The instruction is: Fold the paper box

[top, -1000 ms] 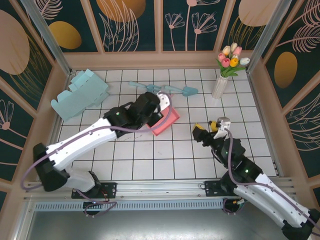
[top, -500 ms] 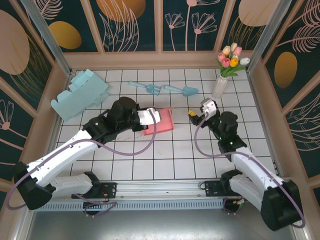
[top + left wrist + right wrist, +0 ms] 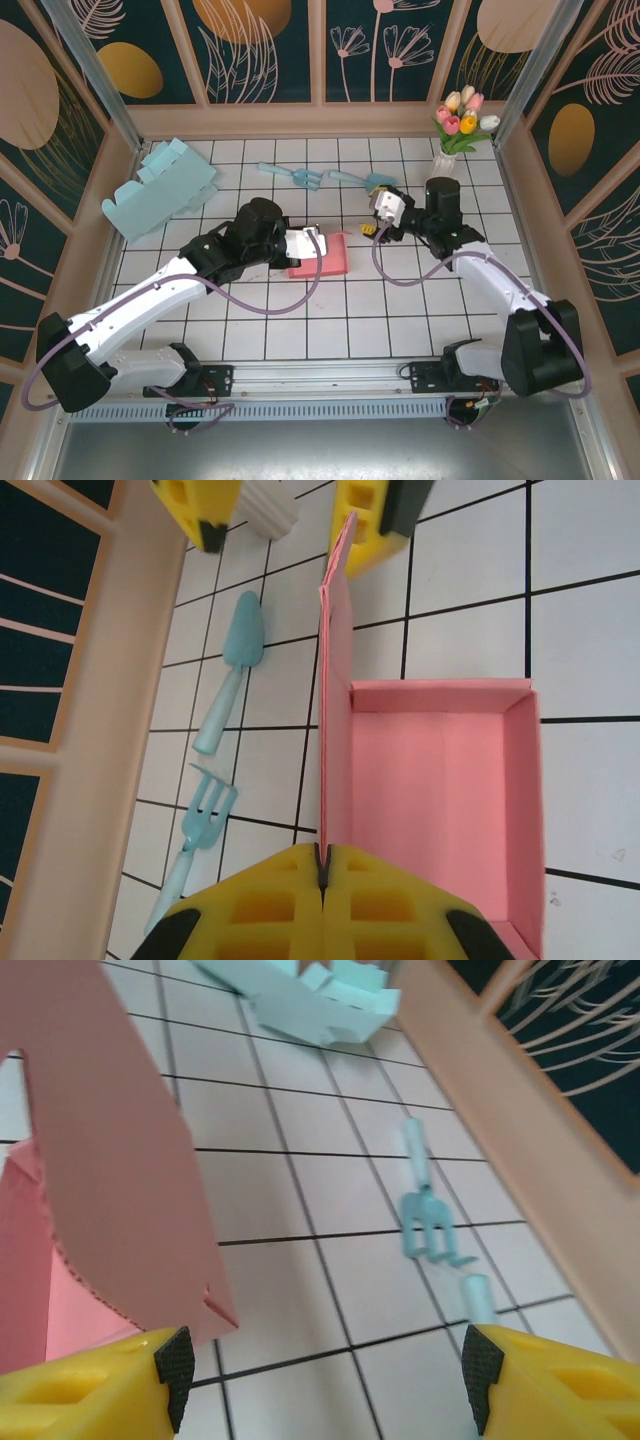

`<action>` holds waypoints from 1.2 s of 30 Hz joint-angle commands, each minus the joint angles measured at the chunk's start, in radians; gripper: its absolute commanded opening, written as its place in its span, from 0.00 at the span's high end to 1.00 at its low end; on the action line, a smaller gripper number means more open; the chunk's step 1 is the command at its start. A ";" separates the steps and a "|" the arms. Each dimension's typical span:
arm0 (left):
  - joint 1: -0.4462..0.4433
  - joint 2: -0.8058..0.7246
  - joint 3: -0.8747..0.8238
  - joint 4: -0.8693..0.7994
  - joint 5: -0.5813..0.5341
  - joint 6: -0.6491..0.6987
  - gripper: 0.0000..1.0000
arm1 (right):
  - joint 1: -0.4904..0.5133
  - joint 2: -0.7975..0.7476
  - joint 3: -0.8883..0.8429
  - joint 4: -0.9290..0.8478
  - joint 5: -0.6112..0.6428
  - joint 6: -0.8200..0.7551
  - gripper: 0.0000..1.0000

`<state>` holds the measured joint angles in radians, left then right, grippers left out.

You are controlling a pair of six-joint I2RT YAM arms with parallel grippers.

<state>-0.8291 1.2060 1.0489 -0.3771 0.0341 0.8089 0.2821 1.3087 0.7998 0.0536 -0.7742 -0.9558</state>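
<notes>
The pink paper box (image 3: 335, 258) lies mid-table as an open tray (image 3: 440, 800) with one long flap (image 3: 335, 680) standing upright. My left gripper (image 3: 316, 242) is shut on that flap's near end, its yellow fingertips (image 3: 322, 865) pinched on the thin edge. My right gripper (image 3: 368, 226) is open at the flap's far end. In the left wrist view its yellow fingers (image 3: 370, 510) are just beyond that end. In the right wrist view the flap (image 3: 110, 1160) rises beside the left finger (image 3: 90, 1390), and the gap between the jaws (image 3: 320, 1380) shows tiled table, the blue fork and the trowel's handle.
A flat light-blue cardboard box (image 3: 160, 188) lies at the back left. A blue toy fork (image 3: 295, 176) and trowel (image 3: 360, 180) lie behind the pink box. A vase of tulips (image 3: 445, 150) stands at the back right. Wooden walls (image 3: 320, 120) ring the table.
My right arm has swung from the near right up to the flap's far end, its jaws narrowing slightly. My left gripper dragged the box a little toward the near edge, still pinching the flap.
</notes>
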 commanded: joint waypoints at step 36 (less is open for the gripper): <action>0.005 0.030 -0.013 0.028 0.173 0.049 1.00 | 0.183 0.131 0.112 -0.099 -0.188 -0.175 0.78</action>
<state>-0.8162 1.2163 1.0393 -0.3679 0.1116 0.8486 0.4500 1.4303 0.8669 -0.0765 -0.8906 -1.1023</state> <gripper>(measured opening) 0.063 0.236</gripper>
